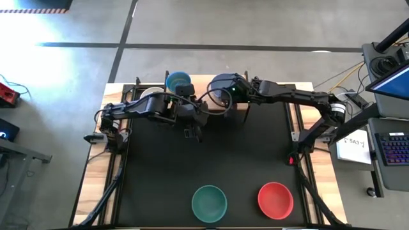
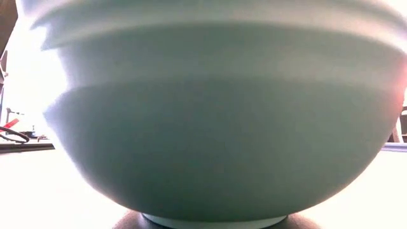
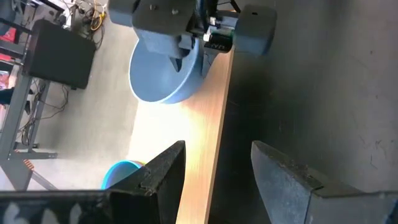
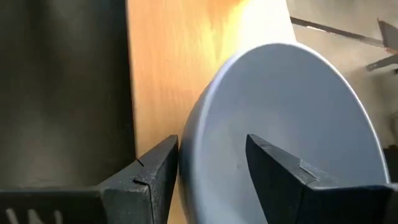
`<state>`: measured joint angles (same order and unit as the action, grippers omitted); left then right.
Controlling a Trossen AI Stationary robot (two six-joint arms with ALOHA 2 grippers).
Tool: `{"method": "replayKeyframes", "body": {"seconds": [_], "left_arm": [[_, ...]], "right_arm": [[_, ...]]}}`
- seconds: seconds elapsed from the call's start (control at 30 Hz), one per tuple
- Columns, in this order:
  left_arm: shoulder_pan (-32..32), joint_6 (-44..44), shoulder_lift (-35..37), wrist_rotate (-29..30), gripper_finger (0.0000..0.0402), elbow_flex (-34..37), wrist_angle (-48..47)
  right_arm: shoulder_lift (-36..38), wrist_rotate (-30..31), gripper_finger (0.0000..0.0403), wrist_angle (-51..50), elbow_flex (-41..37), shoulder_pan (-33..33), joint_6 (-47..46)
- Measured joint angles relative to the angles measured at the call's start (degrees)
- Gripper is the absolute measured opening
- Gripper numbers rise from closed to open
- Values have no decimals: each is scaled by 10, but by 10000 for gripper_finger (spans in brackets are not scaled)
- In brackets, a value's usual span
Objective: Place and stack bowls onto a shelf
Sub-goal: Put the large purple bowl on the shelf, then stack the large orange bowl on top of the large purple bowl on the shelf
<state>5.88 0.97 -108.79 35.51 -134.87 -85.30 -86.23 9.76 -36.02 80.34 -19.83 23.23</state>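
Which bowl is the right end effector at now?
The lavender-blue bowl on the shelf: the right end effector straddles its rim, fingers open. The teal bowl and red bowl sit far off at the table's opposite edge.

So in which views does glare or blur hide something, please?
Low view: the teal bowl sits so near the lens that it is soft and blocks nearly everything. Right wrist view: glare whitens the shelf behind the lavender-blue bowl. High view: bright light washes out the floor at the upper left corner.
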Motion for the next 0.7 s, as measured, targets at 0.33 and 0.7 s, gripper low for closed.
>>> {"method": "replayKeyframes", "body": {"seconds": [0.33,0.7], "left_arm": [[0,-3,0,0,167,0,0],[1,-46,0,-35,167,3,-24]], "right_arm": [[48,-112,178,-12,0,5,-65],[107,-229,178,-122,-8,51,-263]]}}
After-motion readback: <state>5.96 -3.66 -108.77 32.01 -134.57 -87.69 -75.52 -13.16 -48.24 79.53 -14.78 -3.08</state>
